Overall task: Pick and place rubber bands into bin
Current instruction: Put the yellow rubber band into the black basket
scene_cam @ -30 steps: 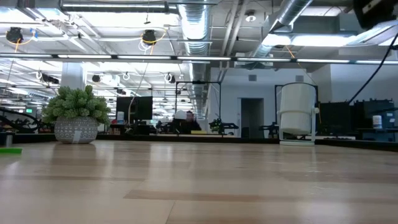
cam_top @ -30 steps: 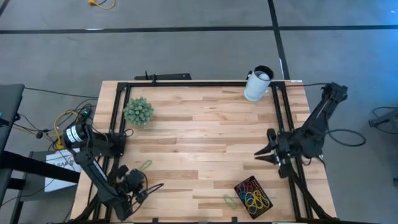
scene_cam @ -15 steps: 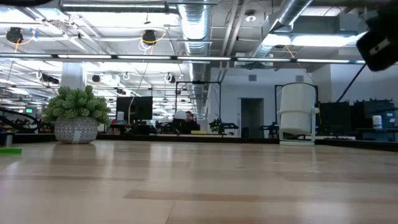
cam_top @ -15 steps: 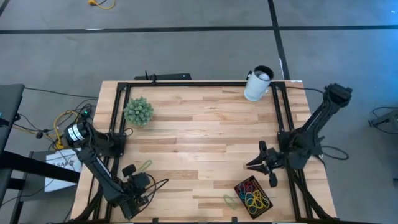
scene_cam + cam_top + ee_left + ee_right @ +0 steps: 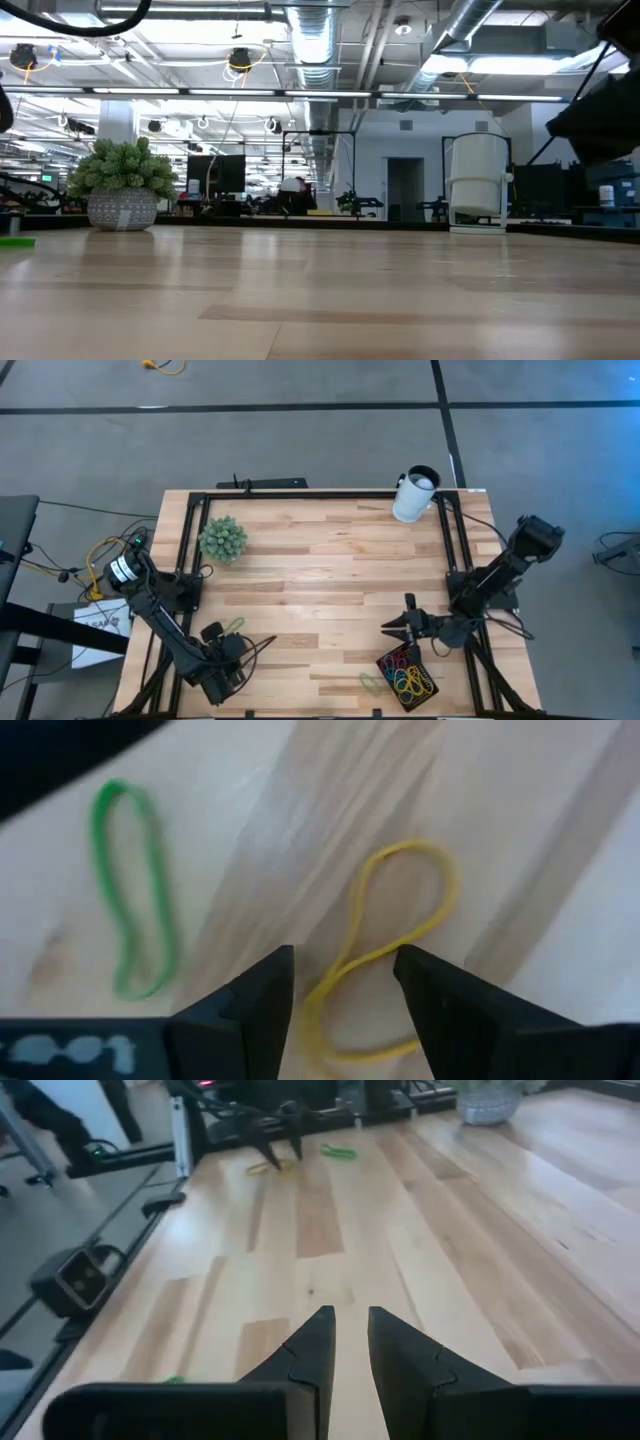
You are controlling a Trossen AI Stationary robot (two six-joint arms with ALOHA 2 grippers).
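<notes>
A yellow rubber band [image 5: 385,945] is framed between the open left fingers [image 5: 258,1010], a green rubber band [image 5: 135,890] beside it. The right fingers [image 5: 310,1350] are held slightly parted and empty above the wooden bench [image 5: 320,560], near the bin [image 5: 407,671].

A butcher-block table [image 5: 330,570] of pale wooden strips stood on a grey floor [image 5: 300,440] crossed by dark seam lines. Beyond the far edge of the table, the low view showed a large open hall with an exposed ceiling carrying silver ventilation ducts [image 5: 318,40] and pipes, lit by long strip lights [image 5: 185,12]. A pale rear wall held a dark doorway [image 5: 405,188]. Distant desks with equipment ran across the room's width.
</notes>
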